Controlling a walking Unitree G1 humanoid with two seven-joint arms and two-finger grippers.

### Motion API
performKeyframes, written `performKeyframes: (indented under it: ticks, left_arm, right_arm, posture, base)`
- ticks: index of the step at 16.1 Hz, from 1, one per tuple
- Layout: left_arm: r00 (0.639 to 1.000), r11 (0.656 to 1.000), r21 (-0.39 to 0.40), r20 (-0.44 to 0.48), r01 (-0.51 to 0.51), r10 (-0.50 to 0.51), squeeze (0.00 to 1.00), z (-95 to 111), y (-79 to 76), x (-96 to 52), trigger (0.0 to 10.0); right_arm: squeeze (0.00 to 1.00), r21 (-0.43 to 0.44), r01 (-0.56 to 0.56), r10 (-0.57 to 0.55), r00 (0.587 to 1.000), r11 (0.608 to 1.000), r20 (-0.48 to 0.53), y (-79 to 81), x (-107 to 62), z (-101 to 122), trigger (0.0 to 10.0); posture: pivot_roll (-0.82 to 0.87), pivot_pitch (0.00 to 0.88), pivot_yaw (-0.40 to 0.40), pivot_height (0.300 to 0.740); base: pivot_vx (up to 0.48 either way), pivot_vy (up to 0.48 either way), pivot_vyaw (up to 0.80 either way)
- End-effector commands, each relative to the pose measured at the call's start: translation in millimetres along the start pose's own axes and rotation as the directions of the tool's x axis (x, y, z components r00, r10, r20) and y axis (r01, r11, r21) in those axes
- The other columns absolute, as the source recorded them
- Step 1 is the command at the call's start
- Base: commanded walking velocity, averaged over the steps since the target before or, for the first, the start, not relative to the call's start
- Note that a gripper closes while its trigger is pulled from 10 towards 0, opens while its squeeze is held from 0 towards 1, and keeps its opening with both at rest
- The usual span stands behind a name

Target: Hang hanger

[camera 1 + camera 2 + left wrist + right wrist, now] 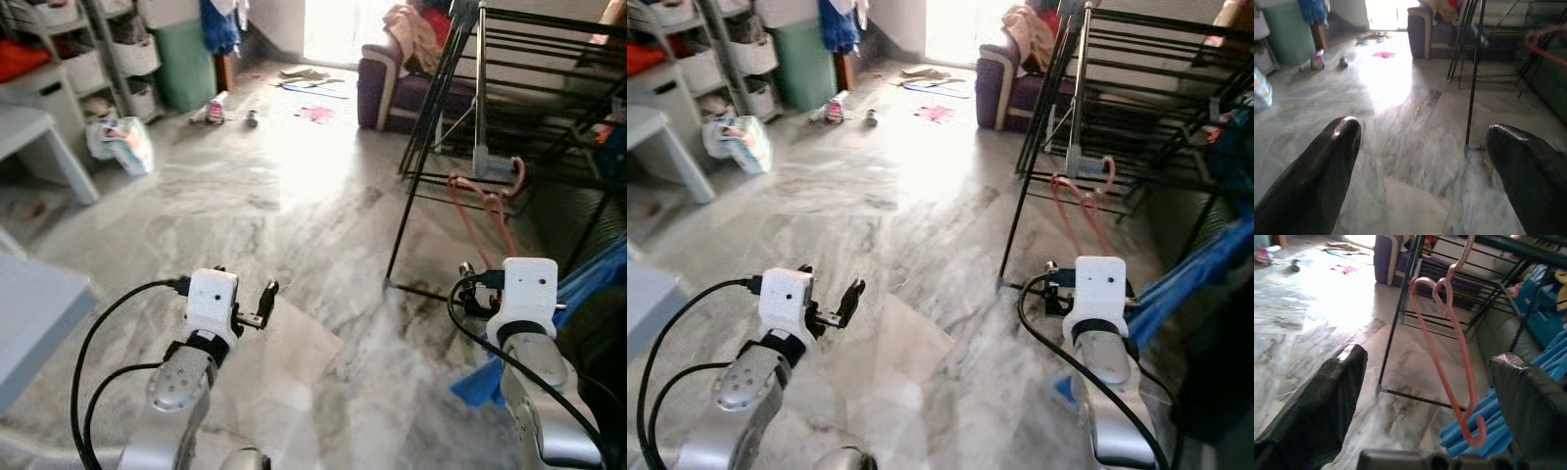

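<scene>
A pink hanger (1445, 350) dangles under the black drying rack (431, 117), its hook up near a top bar; whether it rests on that bar I cannot tell. My right gripper (1430, 358) is open and faces the hanger, which hangs a little ahead of the fingers without touching them. From the head camera the hanger (487, 211) sits just beyond the right wrist's white block (529, 289), beside the rack's front leg. My left gripper (1425, 128) is open and empty, held low over the marble floor (274, 196), left of the rack.
Blue cloth drapes down to the floor under the rack at the right. A purple sofa (387, 83) stands behind it. At the left are a grey table (29, 127), shelves, a green bin (186, 64) and a bag (122, 142). Small clutter litters the far floor.
</scene>
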State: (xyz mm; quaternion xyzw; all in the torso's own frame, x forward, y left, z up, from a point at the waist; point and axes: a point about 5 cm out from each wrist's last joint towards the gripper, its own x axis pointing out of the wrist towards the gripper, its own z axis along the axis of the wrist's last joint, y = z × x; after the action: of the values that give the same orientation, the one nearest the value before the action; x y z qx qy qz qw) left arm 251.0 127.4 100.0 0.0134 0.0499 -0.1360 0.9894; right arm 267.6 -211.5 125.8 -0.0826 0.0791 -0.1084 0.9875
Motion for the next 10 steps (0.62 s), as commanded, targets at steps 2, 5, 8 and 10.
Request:
performKeyframes:
  ticks: [2, 5, 8, 10]
  left_arm:
    - [1.0, 1.0, 0.005, 0.0, 0.011, -0.011, 0.0, 0.5, -3.6, 0.8, 10.0]
    - [1.0, 1.0, 0.005, 0.002, 0.009, -0.009, 0.0, 1.0, -3.7, 1.8, 10.0]
    - [1.0, 1.0, 0.008, 0.003, 0.004, -0.004, 0.0, 1.2, -3.7, 3.1, 10.0]
    - [1.0, 1.0, 0.01, 0.005, 0.007, -0.007, 0.0, 1.5, -4.5, 3.9, 10.0]
  right_arm:
    - [0.0, 0.002, 0.006, -0.006, 1.0, 1.0, -0.027, -2.8, -0.5, -5.7, 10.0]
    - [0.0, 0.004, -0.001, 0.001, 1.0, 1.0, -0.029, -0.6, 1.8, -5.6, 10.0]
    - [0.0, 0.004, -0.013, 0.013, 1.0, 1.0, -0.021, 2.3, 3.3, -4.9, 10.0]
    - [0.0, 0.006, -0.019, 0.019, 1.0, 1.0, -0.018, 3.5, 3.6, -4.7, 10.0]
  posture:
    - [0.05, 0.068, -0.017, 0.74]
    - [0.06, 0.066, -0.021, 0.74]
    - [0.07, 0.062, -0.021, 0.74]
    - [0.07, 0.06, -0.021, 0.74]
  base:
    - [-0.283, 0.0, 0.0]
    - [-0.284, 0.0, 0.0]
    - [-0.279, 0.0, 0.0]
    - [-0.289, 0.0, 0.0]
